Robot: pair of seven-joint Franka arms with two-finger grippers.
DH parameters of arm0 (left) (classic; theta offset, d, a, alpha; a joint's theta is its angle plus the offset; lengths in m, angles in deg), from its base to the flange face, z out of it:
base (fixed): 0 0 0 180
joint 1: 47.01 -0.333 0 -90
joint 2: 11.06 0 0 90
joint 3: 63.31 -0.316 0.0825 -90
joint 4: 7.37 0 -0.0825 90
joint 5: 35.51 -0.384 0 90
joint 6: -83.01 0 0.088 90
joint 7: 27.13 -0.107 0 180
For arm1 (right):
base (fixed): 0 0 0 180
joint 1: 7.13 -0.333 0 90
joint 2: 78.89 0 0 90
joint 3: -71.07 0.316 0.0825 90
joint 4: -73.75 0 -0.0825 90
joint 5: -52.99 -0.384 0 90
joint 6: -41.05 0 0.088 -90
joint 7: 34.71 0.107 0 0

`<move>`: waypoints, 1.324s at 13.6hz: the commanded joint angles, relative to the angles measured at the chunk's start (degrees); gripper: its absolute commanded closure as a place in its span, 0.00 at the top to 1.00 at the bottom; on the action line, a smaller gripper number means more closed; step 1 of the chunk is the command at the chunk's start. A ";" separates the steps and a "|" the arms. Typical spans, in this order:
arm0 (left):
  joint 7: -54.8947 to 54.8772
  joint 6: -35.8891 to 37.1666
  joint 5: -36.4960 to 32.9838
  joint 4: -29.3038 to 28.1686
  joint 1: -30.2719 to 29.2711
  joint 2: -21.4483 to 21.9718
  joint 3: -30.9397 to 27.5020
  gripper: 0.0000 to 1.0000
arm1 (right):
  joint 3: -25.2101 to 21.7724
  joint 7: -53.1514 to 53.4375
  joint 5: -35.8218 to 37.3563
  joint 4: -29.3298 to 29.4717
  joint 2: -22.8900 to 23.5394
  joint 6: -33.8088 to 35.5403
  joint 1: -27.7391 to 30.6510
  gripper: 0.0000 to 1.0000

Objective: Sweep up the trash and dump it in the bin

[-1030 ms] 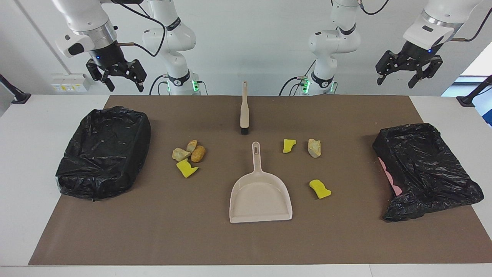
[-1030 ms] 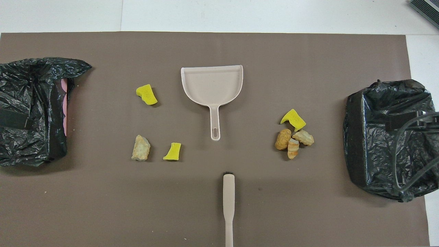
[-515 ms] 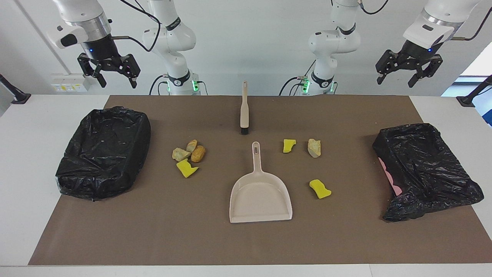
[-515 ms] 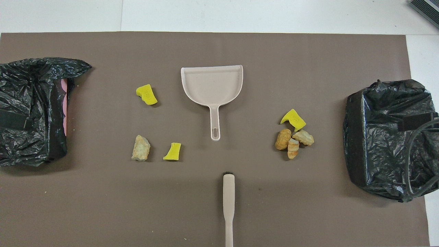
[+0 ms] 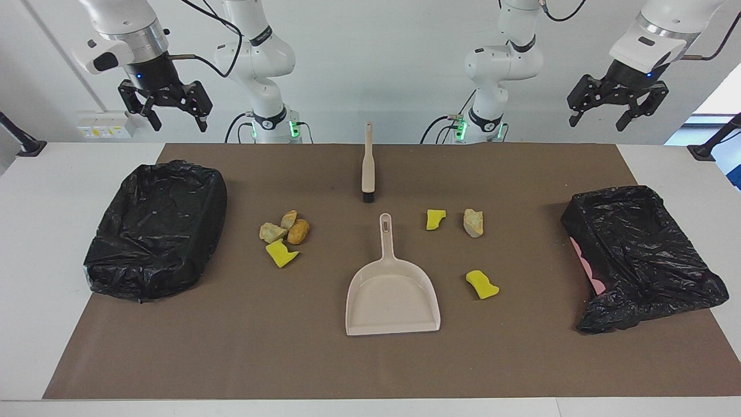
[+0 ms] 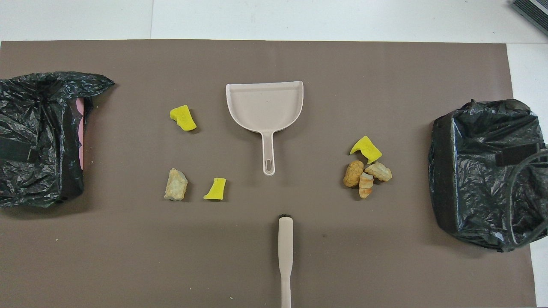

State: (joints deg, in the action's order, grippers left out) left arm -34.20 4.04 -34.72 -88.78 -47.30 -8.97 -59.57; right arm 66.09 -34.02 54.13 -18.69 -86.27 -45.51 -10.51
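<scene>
My right gripper (image 5: 172,109) is hovering above the bin (image 5: 156,229), fingers open like my waiting left gripper (image 5: 615,107), so sweeping hasn't begun: trash (image 5: 285,236) lies on mat beside dustpan (image 5: 392,292).

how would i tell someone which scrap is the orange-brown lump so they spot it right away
Start at the black-bagged bin at the right arm's end of the mat, then look toward the dustpan for the tight cluster of four scraps beside that bin. The orange-brown lump is the cluster's piece closest to the dustpan handle: rounded, crusty and darker than the two pale tan lumps touching it, with a yellow sponge piece beside it.
</scene>
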 commanded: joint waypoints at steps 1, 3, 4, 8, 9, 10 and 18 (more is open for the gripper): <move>0.48 0.31 0.17 -0.24 0.03 0.54 -0.14 1.00 | 0.33 -1.39 0.35 -0.99 -1.31 1.22 0.40 1.00; 0.57 0.13 0.17 -0.24 0.12 0.54 -0.14 1.00 | 0.33 -1.48 0.27 -0.99 -1.31 1.22 0.40 1.00; 0.66 0.13 0.26 -0.24 0.30 0.63 -0.05 1.00 | 0.33 -1.48 0.27 -0.99 -1.31 1.22 0.40 1.00; 0.66 -0.04 0.61 -0.76 0.82 0.72 0.30 1.00 | 0.33 -1.48 0.27 -1.08 -1.31 1.13 0.48 1.00; 0.66 -0.65 0.70 -1.11 0.91 0.89 0.39 1.00 | 0.33 -1.48 0.27 -1.08 -1.31 1.13 0.40 1.00; 0.75 -1.53 0.70 -1.90 0.91 1.33 0.39 1.00 | 0.33 -1.57 0.27 -1.08 -1.31 1.13 0.40 1.00; 4.07 -7.32 0.87 -14.10 6.79 8.97 0.48 1.00 | 0.33 -1.57 0.27 -1.08 -1.31 1.22 0.40 1.00</move>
State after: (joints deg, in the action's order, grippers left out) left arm -32.43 0.57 -34.20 -95.57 -42.95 -5.01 -58.42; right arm 66.11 -34.04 54.13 -18.84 -86.45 -45.43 -10.52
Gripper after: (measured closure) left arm 0.000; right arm 0.000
